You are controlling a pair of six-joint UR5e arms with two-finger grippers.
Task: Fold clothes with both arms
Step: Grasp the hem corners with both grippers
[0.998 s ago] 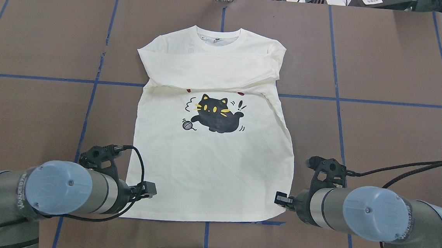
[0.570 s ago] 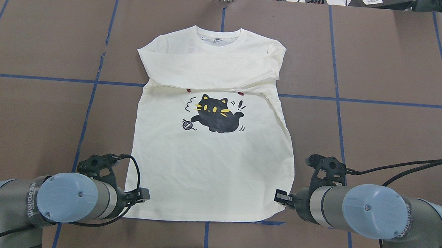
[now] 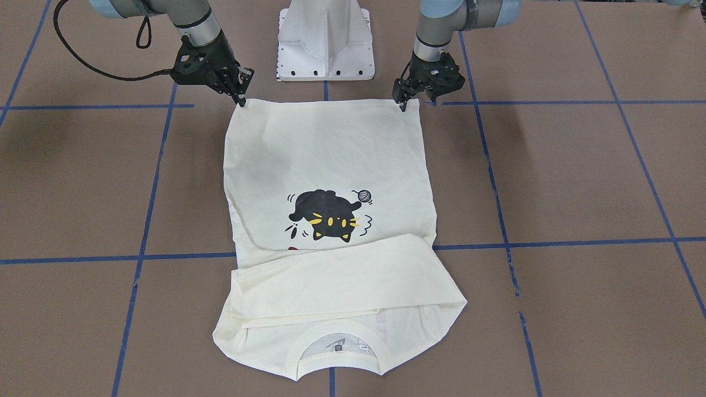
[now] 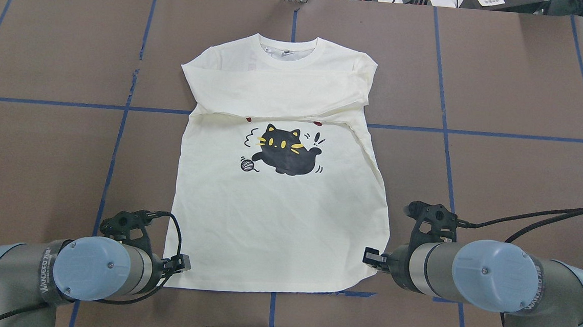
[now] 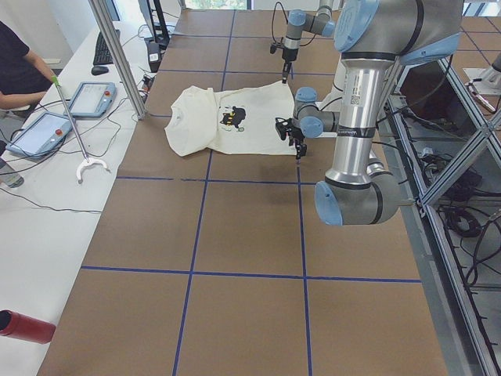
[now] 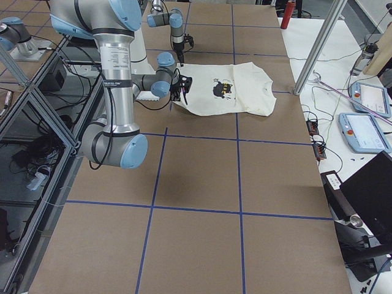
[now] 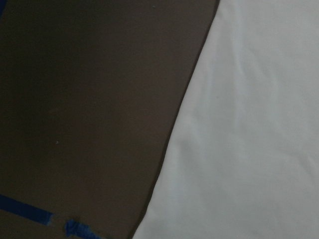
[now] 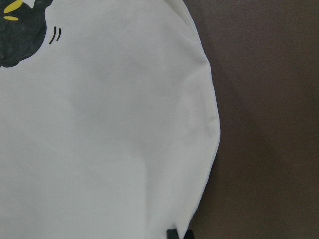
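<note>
The cream-white shirt [image 4: 277,224] lies flat and print side up on the brown table [image 4: 522,87]. Its hem is the edge nearest both grippers, and its collar [image 4: 287,48] is the part farthest from them. The black cat print [image 4: 284,150] sits between hem and collar. Beyond the print, both sleeves [image 4: 276,88] are folded across the chest, covering all but slivers of the red lettering.

The right gripper [image 3: 241,100] points down at the hem corner on its own side, with its tips touching the cloth edge. In the right wrist view only its fingertips [image 8: 173,233] show, close together at the shirt's border. Cloth is pinched between them.

The left gripper [image 3: 402,103] stands at the opposite hem corner, tips down on the fabric's edge. Its wrist view shows only cloth and table, so its opening cannot be told.

Blue tape lines [image 4: 44,102] cross the table around the shirt. The white base [image 3: 325,38] stands behind the two grippers, between them.
</note>
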